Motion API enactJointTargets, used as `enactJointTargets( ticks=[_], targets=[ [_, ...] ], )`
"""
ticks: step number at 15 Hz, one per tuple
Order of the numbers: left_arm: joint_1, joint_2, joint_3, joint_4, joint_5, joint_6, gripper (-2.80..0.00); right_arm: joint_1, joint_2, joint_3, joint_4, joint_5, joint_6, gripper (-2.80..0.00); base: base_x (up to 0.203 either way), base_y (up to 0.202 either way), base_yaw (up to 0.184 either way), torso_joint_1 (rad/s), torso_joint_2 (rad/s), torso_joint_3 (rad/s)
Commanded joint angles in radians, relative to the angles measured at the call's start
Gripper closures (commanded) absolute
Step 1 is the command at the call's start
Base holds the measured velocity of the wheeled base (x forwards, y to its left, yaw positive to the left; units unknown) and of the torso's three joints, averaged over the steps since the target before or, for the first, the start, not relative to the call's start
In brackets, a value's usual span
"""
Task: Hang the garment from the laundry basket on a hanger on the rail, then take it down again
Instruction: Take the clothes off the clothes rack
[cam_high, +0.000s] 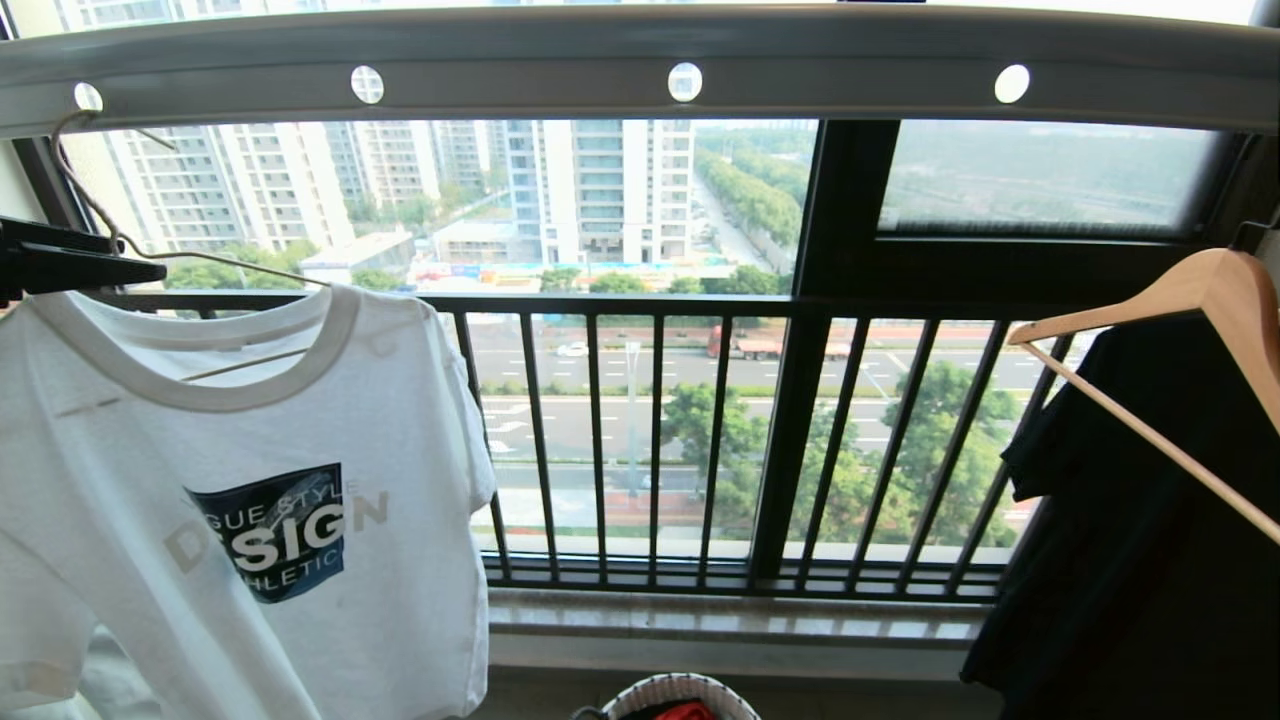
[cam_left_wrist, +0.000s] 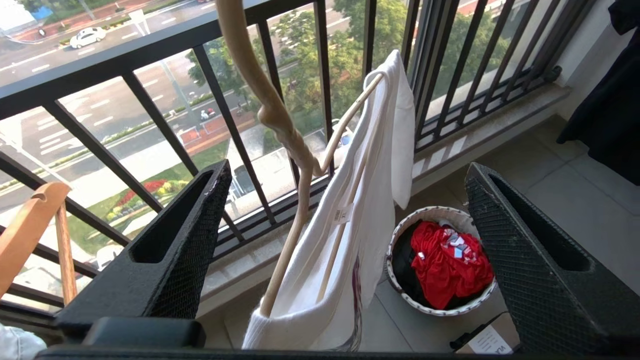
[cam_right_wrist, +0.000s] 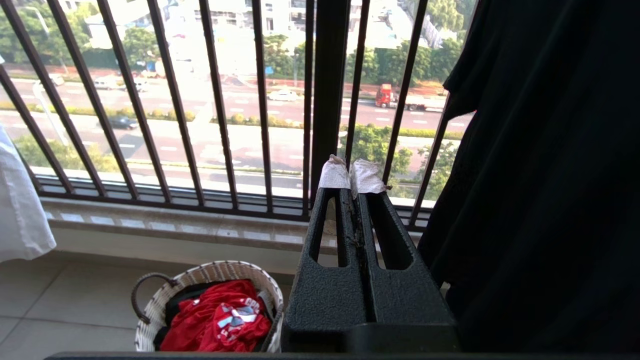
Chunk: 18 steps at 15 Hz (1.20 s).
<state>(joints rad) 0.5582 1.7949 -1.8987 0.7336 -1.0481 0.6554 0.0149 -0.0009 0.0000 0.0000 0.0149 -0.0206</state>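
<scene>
White T-shirt (cam_high: 300, 480) hangs on the thin cream hanger (cam_high: 110, 230) at the left of the head view, its hook in a hole of the grey rail (cam_high: 640, 60). Left gripper (cam_left_wrist: 345, 235) stands wide around the hanger neck, holding nothing. Closing carelessly could push the hook sideways or pinch cloth, so the shirt slides off. Right gripper (cam_right_wrist: 350, 177) is closed, low near the laundry basket (cam_right_wrist: 200, 280).

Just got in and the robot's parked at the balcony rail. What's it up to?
It is hanging laundry. The white T-shirt sits on the thin cream hanger, whose hook is in a hole of the grey rail. The left tool is wide open by the hanger, gripping nothing. The right tool is shut and idle, low beside a black garment. The laundry basket on the floor holds red clothing.
</scene>
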Motion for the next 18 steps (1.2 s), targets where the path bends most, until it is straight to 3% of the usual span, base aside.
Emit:
enactJointTargets(
  ticks=[1,4,6,9,10,18],
  targets=[
    [-0.028,0.007,-0.001,0.003,-0.003,-0.004,-2.80,0.000,0.001,0.000,0.000,0.000,-0.001,0.00,0.000,0.000,0.000,0.000,0.00,0.000],
    [-0.037,0.026,-0.005,0.001,0.013,-0.002,-2.80,0.000,0.001,0.000,0.000,0.000,-0.001,0.00,0.000,0.000,0.000,0.000,0.00,0.000],
    [-0.052,0.042,-0.017,0.001,0.071,-0.002,-2.80,0.000,0.001,0.000,0.000,0.000,-0.001,0.00,0.000,0.000,0.000,0.000,0.00,0.000],
    [-0.064,0.044,-0.017,0.001,0.077,-0.005,-2.80,0.000,0.001,0.000,0.000,0.000,-0.001,0.00,0.000,0.000,0.000,0.000,0.00,0.000],
    [-0.067,0.047,-0.017,0.001,0.076,-0.004,0.00,0.000,0.001,0.000,0.000,0.000,-0.001,0.00,0.000,0.000,0.000,0.000,0.00,0.000],
    [-0.070,0.034,-0.023,0.001,0.074,-0.008,0.00,0.000,0.001,0.000,0.000,0.000,-0.001,0.00,0.000,0.000,0.000,0.000,0.00,0.000]
  ],
)
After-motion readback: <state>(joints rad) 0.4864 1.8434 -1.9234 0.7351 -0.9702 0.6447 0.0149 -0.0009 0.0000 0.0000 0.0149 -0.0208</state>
